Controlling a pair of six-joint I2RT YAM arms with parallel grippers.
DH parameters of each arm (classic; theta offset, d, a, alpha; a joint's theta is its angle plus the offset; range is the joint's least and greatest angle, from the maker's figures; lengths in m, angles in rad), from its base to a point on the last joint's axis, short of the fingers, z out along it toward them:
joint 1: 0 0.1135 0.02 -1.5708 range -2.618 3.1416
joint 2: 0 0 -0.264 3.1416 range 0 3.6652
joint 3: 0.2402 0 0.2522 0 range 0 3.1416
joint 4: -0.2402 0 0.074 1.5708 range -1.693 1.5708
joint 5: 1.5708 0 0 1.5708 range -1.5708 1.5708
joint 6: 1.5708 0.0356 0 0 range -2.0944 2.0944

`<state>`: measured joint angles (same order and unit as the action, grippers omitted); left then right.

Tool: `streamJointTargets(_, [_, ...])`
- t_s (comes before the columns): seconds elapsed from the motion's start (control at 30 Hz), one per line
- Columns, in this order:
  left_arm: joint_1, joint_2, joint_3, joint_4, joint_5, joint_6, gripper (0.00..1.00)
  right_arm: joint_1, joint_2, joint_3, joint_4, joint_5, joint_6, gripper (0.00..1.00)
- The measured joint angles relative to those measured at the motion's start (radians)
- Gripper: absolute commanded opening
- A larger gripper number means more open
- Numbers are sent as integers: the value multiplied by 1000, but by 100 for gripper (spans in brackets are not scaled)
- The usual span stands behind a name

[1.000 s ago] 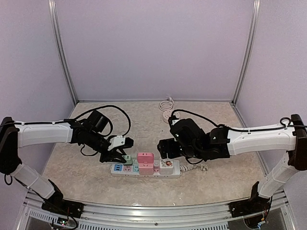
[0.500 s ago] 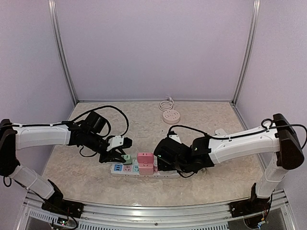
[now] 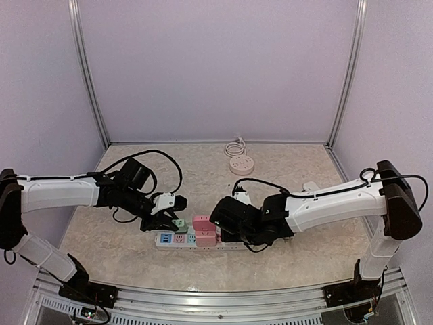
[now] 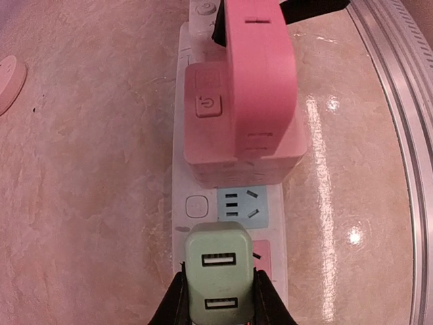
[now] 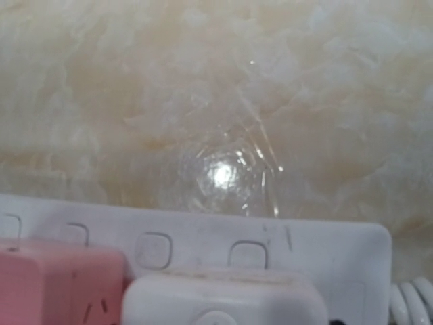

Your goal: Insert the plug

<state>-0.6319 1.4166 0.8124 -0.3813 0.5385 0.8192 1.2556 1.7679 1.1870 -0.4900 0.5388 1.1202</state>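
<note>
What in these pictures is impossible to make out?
- Prongs of the green plug: left wrist view, hidden under its own body.
- Jaws of the right gripper: top view, covered by the arm; right wrist view, out of frame.
- The white plug: right wrist view, blurred, cut off by the bottom edge.

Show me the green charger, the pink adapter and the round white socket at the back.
green charger [image 4: 218, 281], left wrist view, between its USB ports
pink adapter [image 4: 260, 88], left wrist view, top face
round white socket [image 3: 241, 164], top external view, middle
</note>
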Motion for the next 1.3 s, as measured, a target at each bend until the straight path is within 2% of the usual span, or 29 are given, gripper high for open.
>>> streamJointTargets(0.27, [-13,0,-10,21,7,-19,0,-18,-4,-20,-3,52,-2,41])
streamJointTargets(0.57, [-26,17,5,41,2,-69,0,-92,-118,-195,139,86,-155,42])
streamJointTargets(0.7, [-44,42,23,67,-11,-86,0,-100,-136,-226,191,83,-237,46])
streamJointTargets(0.83, [-61,71,43,93,-21,-103,0,-101,-136,-229,207,79,-280,61])
streamJointTargets(0.93, [-77,86,48,107,-26,-124,0,-101,-139,-220,192,73,-302,70])
streamJointTargets(1.07, [-88,99,48,106,-37,-140,0,-101,-167,-222,97,70,-340,79])
streamJointTargets(1.3, [-91,107,49,120,-61,-163,0,-101,-330,-235,7,70,-364,83])
